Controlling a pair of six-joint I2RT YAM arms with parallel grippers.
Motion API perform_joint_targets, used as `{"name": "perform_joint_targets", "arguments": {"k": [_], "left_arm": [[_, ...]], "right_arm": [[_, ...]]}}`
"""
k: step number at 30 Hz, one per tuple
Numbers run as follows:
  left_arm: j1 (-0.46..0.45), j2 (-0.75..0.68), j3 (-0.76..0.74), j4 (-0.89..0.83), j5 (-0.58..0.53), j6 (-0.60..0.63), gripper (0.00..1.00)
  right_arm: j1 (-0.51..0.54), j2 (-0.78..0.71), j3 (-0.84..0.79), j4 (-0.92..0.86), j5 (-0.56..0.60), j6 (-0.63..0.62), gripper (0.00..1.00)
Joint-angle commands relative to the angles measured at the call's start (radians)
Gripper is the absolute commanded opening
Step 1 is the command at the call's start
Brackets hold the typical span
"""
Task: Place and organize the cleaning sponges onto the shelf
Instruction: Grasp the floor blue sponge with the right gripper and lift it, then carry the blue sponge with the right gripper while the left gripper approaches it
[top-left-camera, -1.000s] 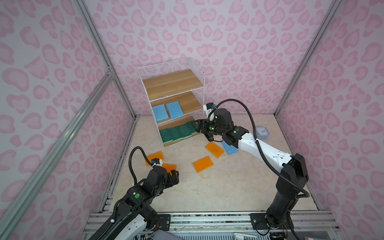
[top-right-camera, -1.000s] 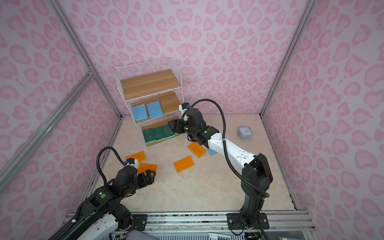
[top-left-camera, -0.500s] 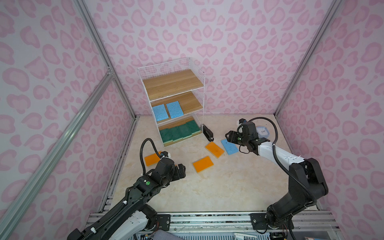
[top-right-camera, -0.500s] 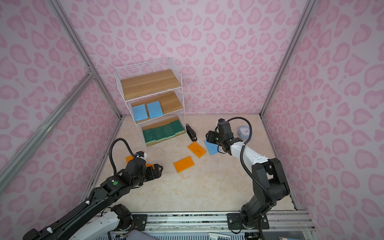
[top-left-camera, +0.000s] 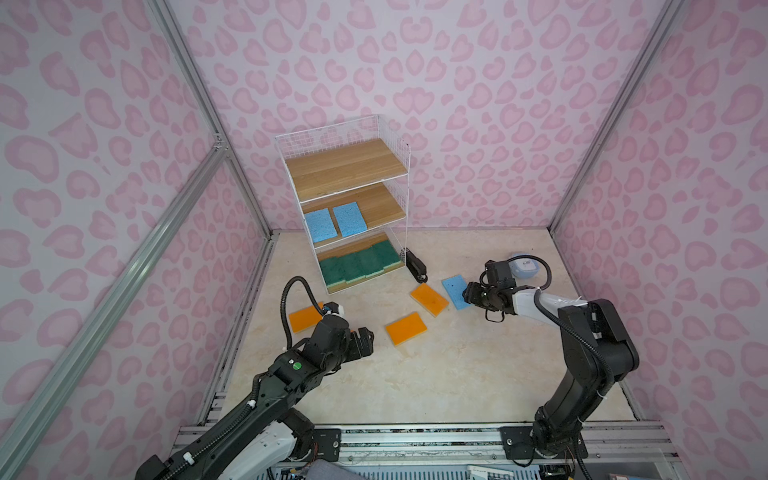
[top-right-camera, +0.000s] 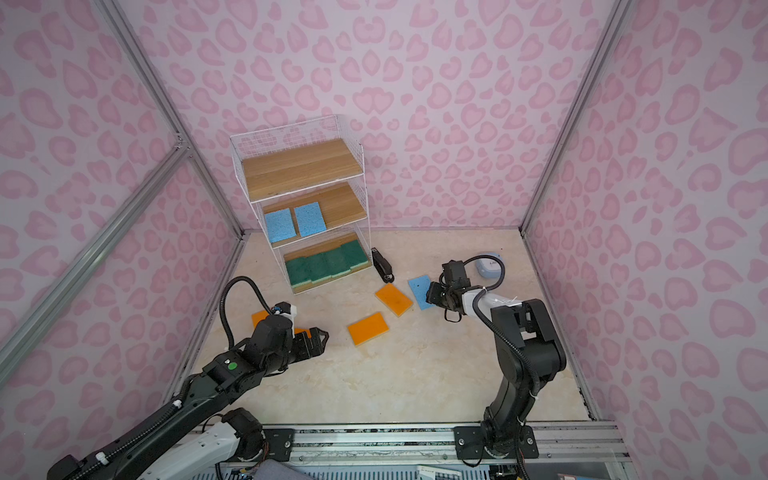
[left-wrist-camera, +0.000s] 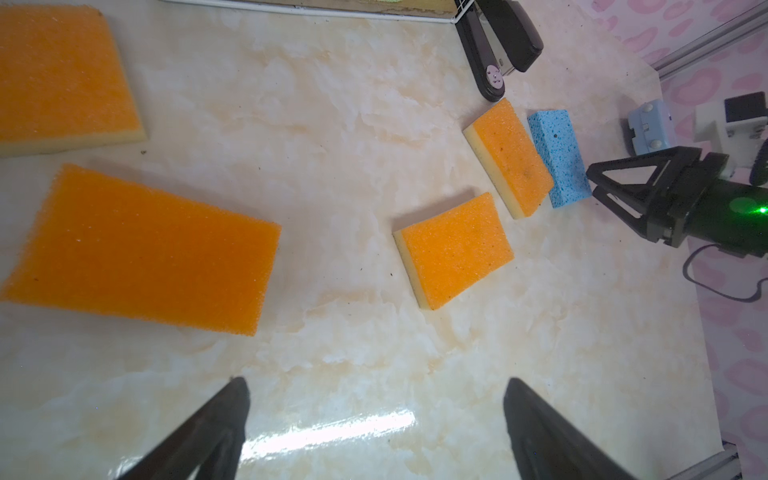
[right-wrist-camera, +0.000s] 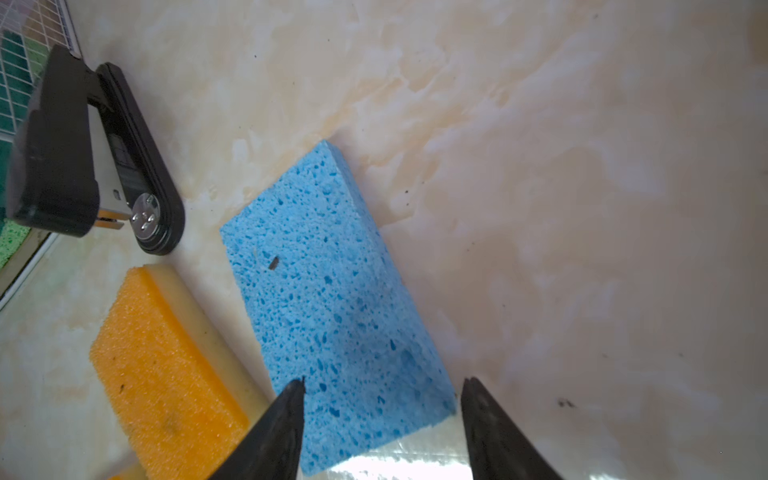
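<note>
Blue sponge (right-wrist-camera: 324, 299) lies on the floor near the shelf (top-left-camera: 345, 166), its end straddled by the right gripper (right-wrist-camera: 383, 380), jaws apart, so the grasp seems in hand and next calls for closing squarely, then lifting.

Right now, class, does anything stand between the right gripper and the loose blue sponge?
Nothing visible does. The right gripper is open at the near end of the blue sponge; an orange sponge lies alongside, the stapler farther off.

In a top view the left gripper (top-right-camera: 323, 338) covers most of one flat orange sponge (top-right-camera: 302, 332), near left; a black cable (top-right-camera: 502, 272) crosses the pale-blue rounded case (top-right-camera: 488, 268), far right.
</note>
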Motion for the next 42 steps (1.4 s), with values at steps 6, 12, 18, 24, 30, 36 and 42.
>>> {"name": "perform_joint_targets", "arguments": {"k": [6,12,18,24,30,36,42], "left_arm": [[0.000,-0.001,0.008,0.005,-0.001,0.002,0.97],[0.000,-0.009,0.020,-0.012,-0.008,0.003,0.97],[0.000,-0.007,0.042,-0.027,-0.014,0.004,0.97],[-0.001,-0.005,0.071,-0.040,-0.015,0.012,0.97],[0.000,0.004,0.104,-0.022,0.016,0.004,0.97],[-0.001,0.052,0.099,0.206,0.180,-0.029,1.00],[0.000,0.135,0.118,0.435,0.297,-0.081,0.96]], "right_arm": [[0.000,0.049,0.001,0.030,0.027,-0.011,0.58],[-0.001,0.047,-0.010,0.041,0.033,-0.013,0.37],[-0.001,0.010,-0.022,0.038,0.043,-0.013,0.08],[-0.001,-0.050,-0.039,0.036,0.034,-0.010,0.00],[0.017,-0.183,-0.065,0.036,-0.006,-0.007,0.00],[0.079,-0.350,-0.066,0.023,-0.078,0.003,0.00],[0.154,-0.457,-0.073,0.063,-0.191,0.054,0.00]]}}
